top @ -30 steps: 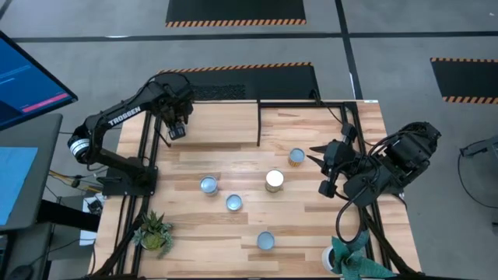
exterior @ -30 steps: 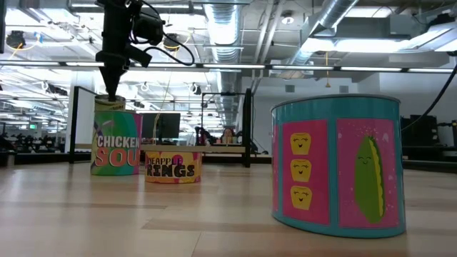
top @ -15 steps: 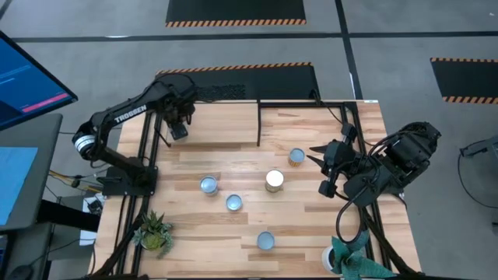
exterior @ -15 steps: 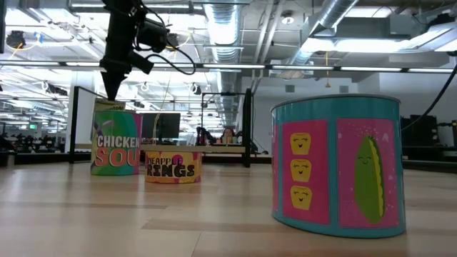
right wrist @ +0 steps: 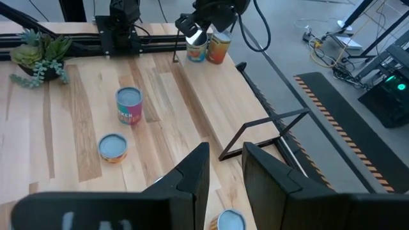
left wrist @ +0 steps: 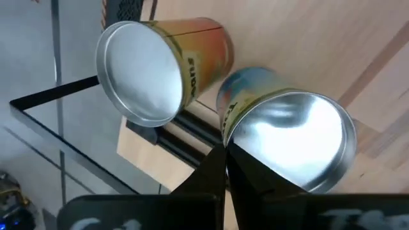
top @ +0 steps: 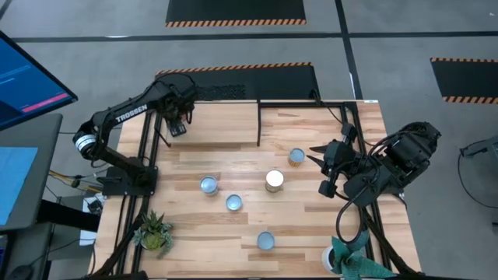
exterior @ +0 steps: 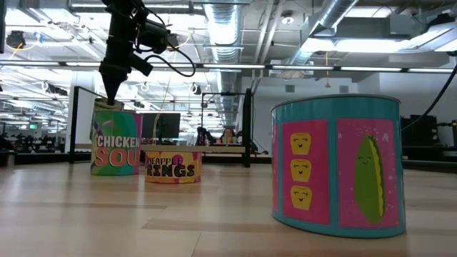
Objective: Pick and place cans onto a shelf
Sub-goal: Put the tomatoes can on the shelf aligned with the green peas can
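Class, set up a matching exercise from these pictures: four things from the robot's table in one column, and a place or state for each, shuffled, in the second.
Things
1. left gripper
2. right gripper
3. teal and pink can
4. two cans on the shelf

Places or states
A. open, at the table's right side
B. closest to the low camera
C. side by side under the left arm
D. shut, above a silver can top

Pairs: 1-D, 2-A, 3-B, 4-C
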`<state>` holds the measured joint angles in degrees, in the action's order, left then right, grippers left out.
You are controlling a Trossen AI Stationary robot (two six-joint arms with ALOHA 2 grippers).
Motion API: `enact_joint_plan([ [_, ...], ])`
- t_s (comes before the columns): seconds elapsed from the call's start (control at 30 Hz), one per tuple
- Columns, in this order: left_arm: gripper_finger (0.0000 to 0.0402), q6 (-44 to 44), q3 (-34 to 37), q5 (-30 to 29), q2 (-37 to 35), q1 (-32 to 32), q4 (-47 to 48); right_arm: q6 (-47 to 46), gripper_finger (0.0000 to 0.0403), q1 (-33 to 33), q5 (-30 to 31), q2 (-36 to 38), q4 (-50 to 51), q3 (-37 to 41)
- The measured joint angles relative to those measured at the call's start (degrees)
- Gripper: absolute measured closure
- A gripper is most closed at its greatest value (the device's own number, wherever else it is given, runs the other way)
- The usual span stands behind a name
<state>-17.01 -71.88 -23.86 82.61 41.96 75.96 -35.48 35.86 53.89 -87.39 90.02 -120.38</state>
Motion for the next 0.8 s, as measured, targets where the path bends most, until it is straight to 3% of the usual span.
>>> enact_joint_plan([
  [0.17, 0.0394, -1.24, 0.0, 3.06, 0.0, 0.08, -0.64, 0.0, 0.0287, 0.01, -0.36, 0.0, -0.02, 0.0],
  [0.6, 0.0364, -1.85, -0.2, 2.12, 0.01, 2.04, -1.09, -0.39, 0.0287, 0.02, -3.2, 0.0, 0.0, 0.0],
  [0.7, 0.0359, -0.27, -3.36, 6.01, -0.08, 2.13, -0.71, -0.19, 0.0287, 0.0, -3.06, 0.0, -0.01, 0.0],
  [0.8, 0.0358, 0.86, -7.25, 15.93, -0.6, 0.51, 0.97, -0.16, 0.0287, 0.0, -3.02, 0.0, -0.01, 0.0],
])
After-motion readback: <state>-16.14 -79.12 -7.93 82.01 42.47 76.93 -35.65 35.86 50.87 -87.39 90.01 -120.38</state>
